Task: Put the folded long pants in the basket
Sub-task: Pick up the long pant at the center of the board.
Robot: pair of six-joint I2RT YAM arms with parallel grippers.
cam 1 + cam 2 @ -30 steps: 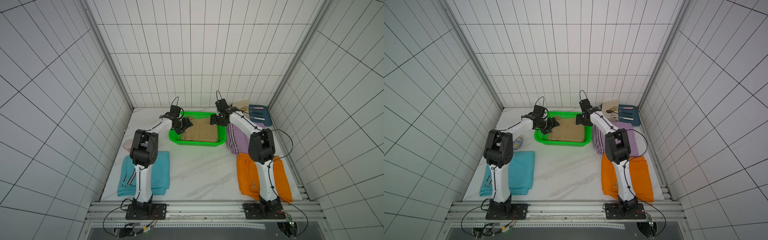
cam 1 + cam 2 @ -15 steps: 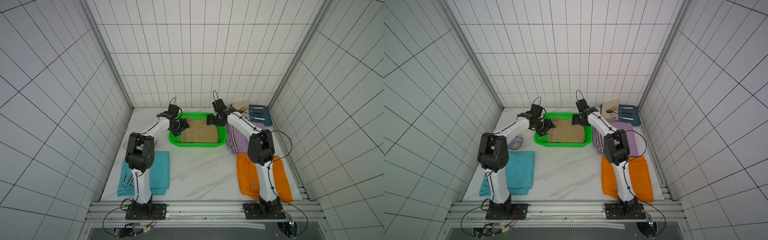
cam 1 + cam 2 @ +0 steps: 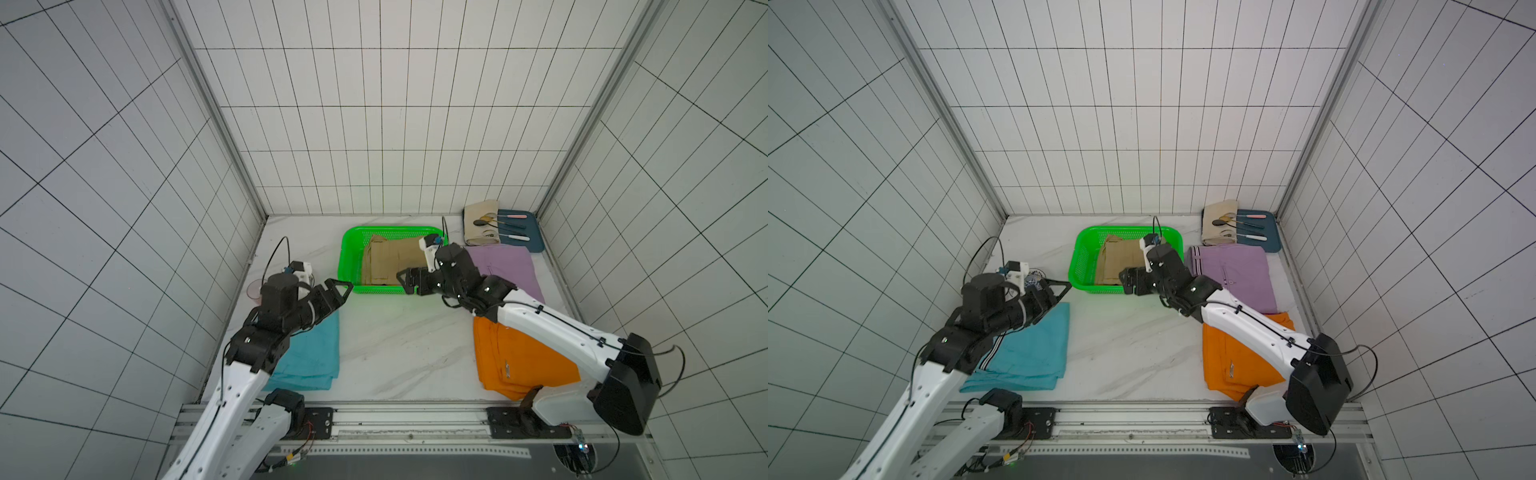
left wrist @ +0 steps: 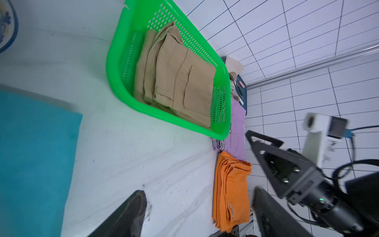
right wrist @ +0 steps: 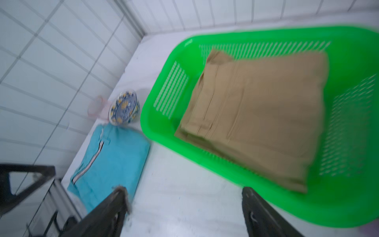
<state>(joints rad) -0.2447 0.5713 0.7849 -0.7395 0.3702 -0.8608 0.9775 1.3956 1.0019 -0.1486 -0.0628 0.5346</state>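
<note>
Left wrist view — left claw [image 4: 199, 194] spread wide, empty; right wrist view — right claw [image 5: 183, 190] same, touching nothing.

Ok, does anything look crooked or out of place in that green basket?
The khaki pants lie inside the basket but off-centre, crowded toward the lilac pants, bare mesh on the other side. Their layers are fanned, one corner seemingly riding up the far wall.
</note>
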